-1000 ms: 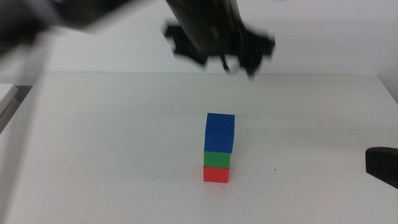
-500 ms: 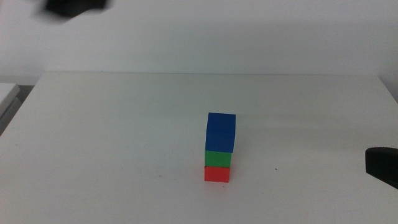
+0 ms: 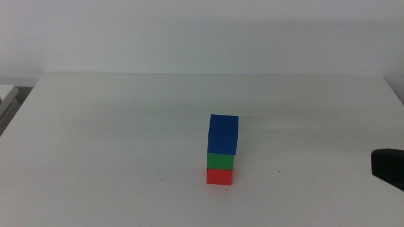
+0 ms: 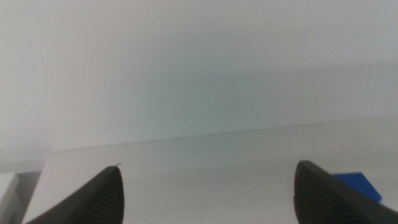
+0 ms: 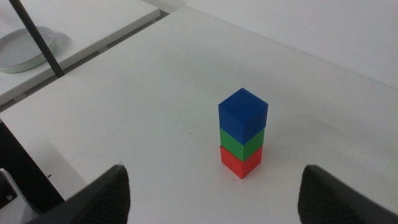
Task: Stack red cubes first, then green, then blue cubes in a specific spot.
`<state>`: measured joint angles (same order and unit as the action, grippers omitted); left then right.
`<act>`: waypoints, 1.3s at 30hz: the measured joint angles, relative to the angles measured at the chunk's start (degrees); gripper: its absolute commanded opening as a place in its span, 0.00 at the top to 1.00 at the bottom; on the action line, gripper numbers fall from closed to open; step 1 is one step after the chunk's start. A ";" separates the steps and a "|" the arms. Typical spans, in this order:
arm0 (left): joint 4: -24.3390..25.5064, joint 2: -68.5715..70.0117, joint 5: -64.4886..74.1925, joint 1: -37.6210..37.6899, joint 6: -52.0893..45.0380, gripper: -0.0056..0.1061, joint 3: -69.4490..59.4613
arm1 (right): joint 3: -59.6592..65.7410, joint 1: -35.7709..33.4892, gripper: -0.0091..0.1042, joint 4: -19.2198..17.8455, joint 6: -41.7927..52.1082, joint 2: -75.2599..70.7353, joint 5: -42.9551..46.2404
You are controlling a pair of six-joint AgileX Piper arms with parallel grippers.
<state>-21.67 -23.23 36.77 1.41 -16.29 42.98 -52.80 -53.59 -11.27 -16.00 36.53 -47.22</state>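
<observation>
A tower of three cubes stands on the white table: the red cube at the bottom, the green cube on it, the blue cube on top. The right wrist view shows the same stack, red, green, blue. My left gripper is open and empty, out of the middle view; a corner of the blue cube peeks past one jaw. My right gripper is open and empty, well back from the stack; its dark body shows at the middle view's right edge.
In the right wrist view a side shelf holds a round white dish, with a thin dark rod crossing in front. The table's edges lie near that shelf.
The left arm, above the table behind the stack one second ago, has swung away to the left and out of the middle view. The stack and the right arm have not moved.
</observation>
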 measured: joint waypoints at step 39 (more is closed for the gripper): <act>8.10 21.77 -16.59 -0.20 -0.14 0.11 -32.57 | 39.79 33.92 0.10 1.30 0.00 -11.83 41.22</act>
<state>-13.57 -1.46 20.18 1.21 -16.43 10.41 -13.02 -19.67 -9.96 -16.00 24.70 -6.00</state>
